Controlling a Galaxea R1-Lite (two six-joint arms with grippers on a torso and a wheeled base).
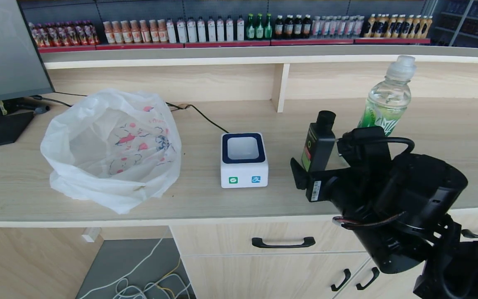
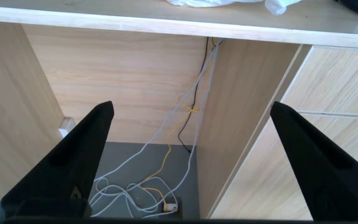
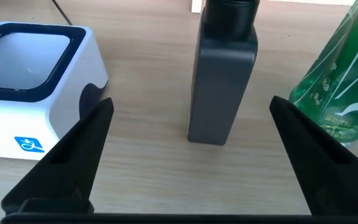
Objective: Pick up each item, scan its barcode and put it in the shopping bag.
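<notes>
Standing upright on the counter, the black bottle is between the scanner and the green-labelled bottle, the right gripper just before it, fingers apart. The shopping bag sits open left of the scanner. The left gripper, also spread, hangs below the counter.

White barcode scanner with a dark blue rim around its upward-facing window, sitting flat. To the scanner's left, apart from it, lies the white plastic shopping bag, printed with red and blue figures, its mouth open upward. To the scanner's right stands a slim black bottle with a black cap; farther right and farther back stands an upright clear bottle with a green label and pale cap.
</notes>
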